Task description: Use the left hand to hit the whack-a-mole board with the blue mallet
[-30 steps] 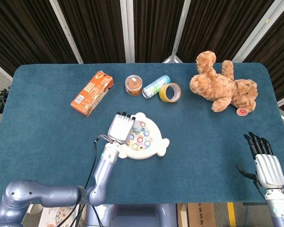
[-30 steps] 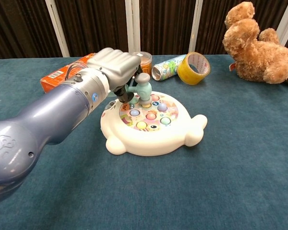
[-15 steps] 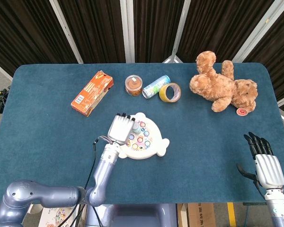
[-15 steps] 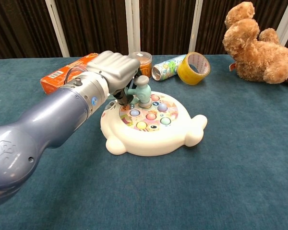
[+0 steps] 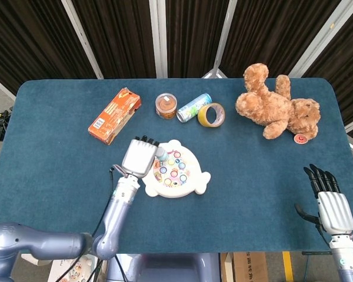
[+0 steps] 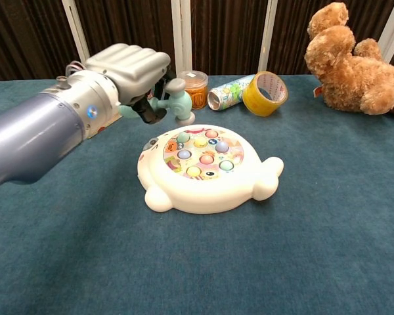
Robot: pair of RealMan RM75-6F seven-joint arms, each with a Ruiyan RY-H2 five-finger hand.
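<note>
The white whack-a-mole board point(image 5: 191, 183) point(image 6: 249, 187) with coloured buttons lies in the middle of the blue table. My left hand point(image 5: 139, 157) point(image 6: 125, 71) grips the handle of the blue mallet point(image 6: 176, 102) point(image 5: 162, 154). The mallet's head hangs in the air above the board's far left edge, not touching it. My right hand point(image 5: 330, 202) rests open at the table's near right edge, far from the board, fingers straight and empty.
At the back stand an orange box point(image 5: 114, 115), an orange-lidded jar point(image 5: 166, 106), a lying can point(image 5: 193, 107) and a yellow tape roll point(image 5: 211, 114). A brown teddy bear point(image 5: 276, 108) lies at the back right.
My left hand has lifted the mallet off the board and drawn it up and to the left. The right hand has not moved.
</note>
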